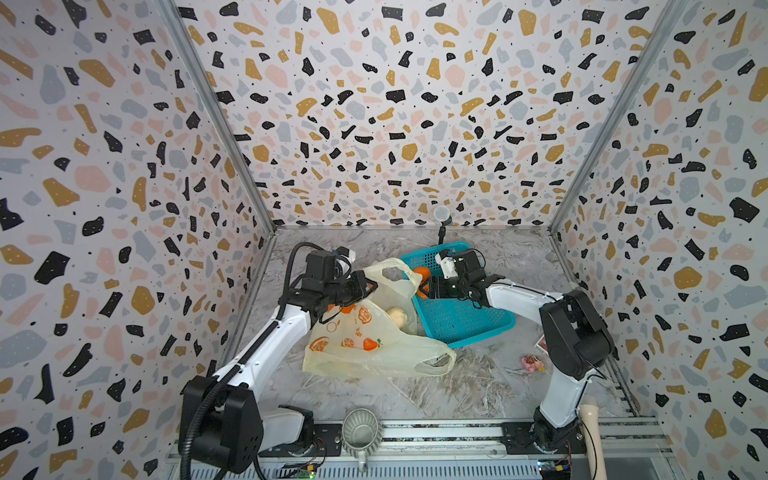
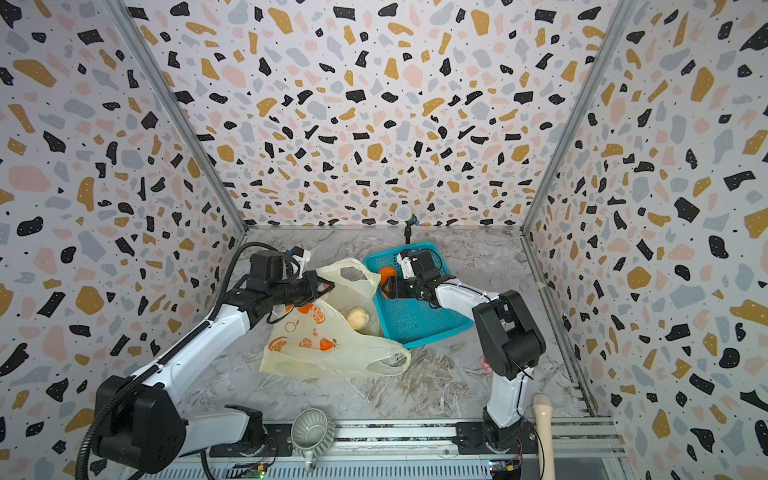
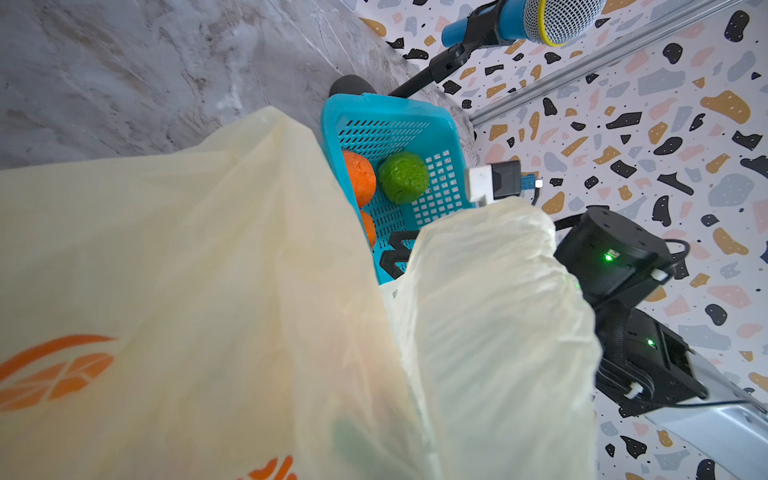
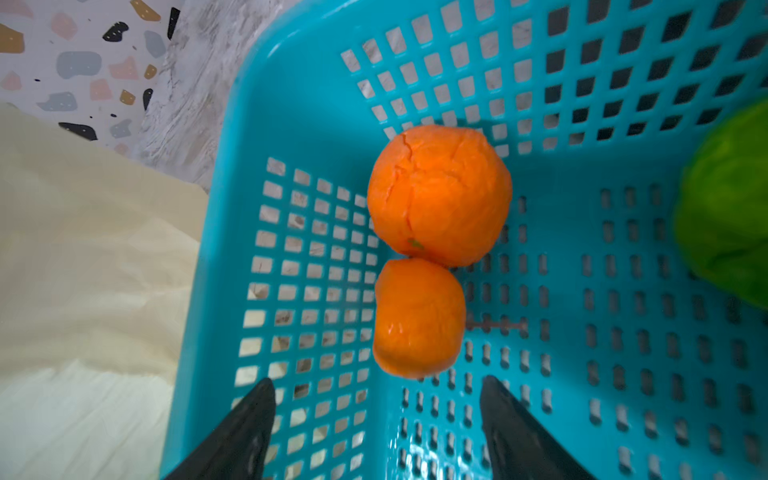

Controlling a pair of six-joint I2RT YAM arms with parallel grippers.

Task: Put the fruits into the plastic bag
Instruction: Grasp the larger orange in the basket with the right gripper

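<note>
Left claw (image 1: 369, 286) pinching shut on plastic bag (image 1: 365, 345) edge, holding mouth lifted. Bag lying on bench (image 1: 478, 386), touching teal basket (image 1: 469, 322); pale fruit (image 1: 397, 318) sitting inside bag. Right claw (image 4: 376, 382) hanging open inside basket, gripping nothing. Small orange (image 4: 417, 318) lying just ahead, touching big orange (image 4: 438, 195); green fruit (image 3: 403, 176) lying near.
</note>
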